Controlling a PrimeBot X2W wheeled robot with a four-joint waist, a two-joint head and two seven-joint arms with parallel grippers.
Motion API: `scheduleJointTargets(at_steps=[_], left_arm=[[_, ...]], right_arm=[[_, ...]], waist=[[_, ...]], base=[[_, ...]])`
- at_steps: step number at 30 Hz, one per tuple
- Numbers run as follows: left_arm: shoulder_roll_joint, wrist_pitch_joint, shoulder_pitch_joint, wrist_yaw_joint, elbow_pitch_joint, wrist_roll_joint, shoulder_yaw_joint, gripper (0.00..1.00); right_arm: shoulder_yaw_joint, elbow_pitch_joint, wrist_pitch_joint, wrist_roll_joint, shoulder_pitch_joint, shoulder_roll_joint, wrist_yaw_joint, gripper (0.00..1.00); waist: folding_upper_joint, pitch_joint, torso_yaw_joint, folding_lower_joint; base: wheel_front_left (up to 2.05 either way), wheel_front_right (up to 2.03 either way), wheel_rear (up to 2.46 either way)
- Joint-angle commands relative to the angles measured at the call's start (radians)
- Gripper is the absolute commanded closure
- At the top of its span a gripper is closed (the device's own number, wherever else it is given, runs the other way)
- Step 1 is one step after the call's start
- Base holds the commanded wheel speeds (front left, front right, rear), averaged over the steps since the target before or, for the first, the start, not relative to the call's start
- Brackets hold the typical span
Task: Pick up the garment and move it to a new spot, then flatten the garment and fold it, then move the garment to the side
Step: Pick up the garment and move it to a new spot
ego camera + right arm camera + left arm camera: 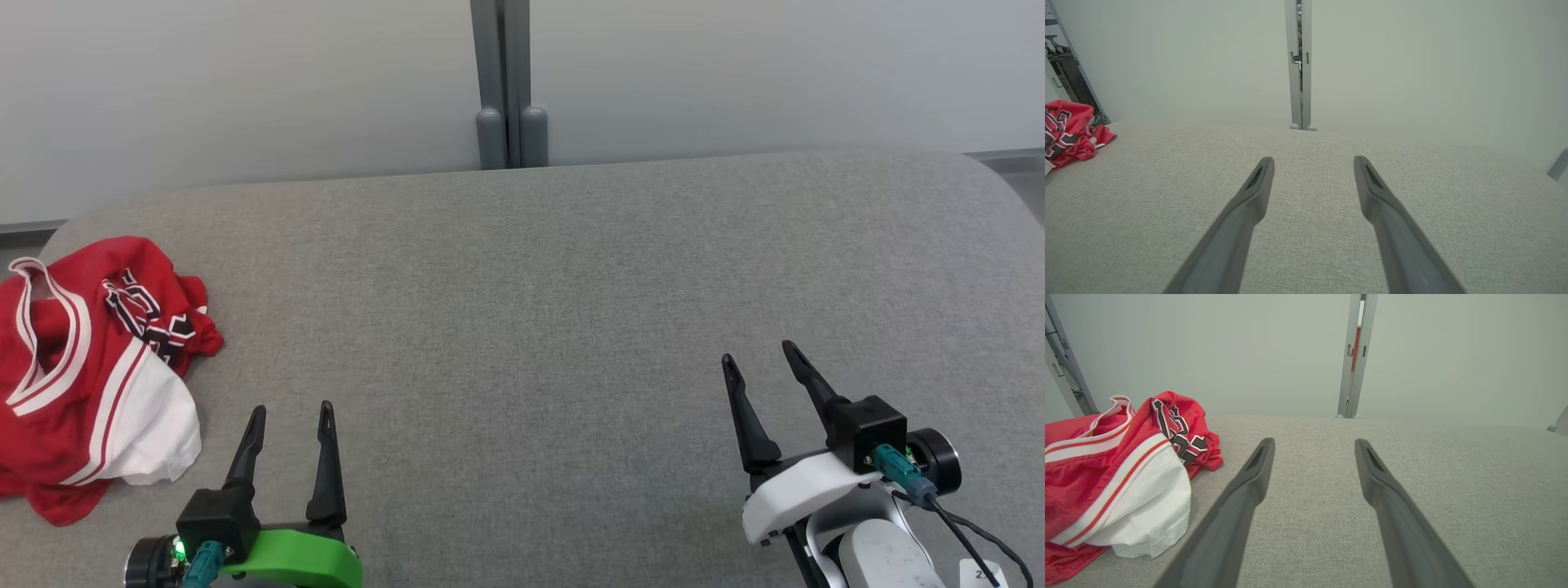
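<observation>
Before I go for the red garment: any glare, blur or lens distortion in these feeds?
Head view: even soft light, no glare, garment sharp. Left wrist view: wide-angle stretch, left gripper looms large, its fingers softening toward the bottom edge. Right wrist view: same stretch, garment cropped at the left edge, wall flat and hazy.

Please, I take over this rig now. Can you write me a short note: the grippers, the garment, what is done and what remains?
Garment: red and white jersey, crumpled in a heap at the left edge of the grey surface.
Left gripper: jaws open, empty, just right of the heap and not touching it.
Right gripper: jaws open, empty, over bare surface far from the heap.
Done: nothing yet by the look of it.
Left: pick up, move to a new spot, flatten, fold, move aside.
</observation>
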Motion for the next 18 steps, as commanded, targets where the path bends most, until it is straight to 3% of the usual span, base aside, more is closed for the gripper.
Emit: scheduleJointTargets(at_steps=[1, 18], left_arm=[[0.006, -0.003, -0.008, 0.003, 0.002, -0.001, 0.003, 0.00], [0.006, -0.002, 0.040, -0.002, -0.002, 0.033, 0.030, 0.00]], right_arm=[[0.001, -0.001, -0.008, 0.001, 0.004, -0.003, 0.000, 0.00], [0.016, 0.009, -0.019, 0.023, 0.026, -0.003, 0.000, 0.00]], waist=[[0.0000, -0.001, 0.026, 0.0000], [0.0000, -0.029, 0.311, 0.0000]], base=[[0.00, 0.00, 0.00], [0.00, 0.00, 0.00]])
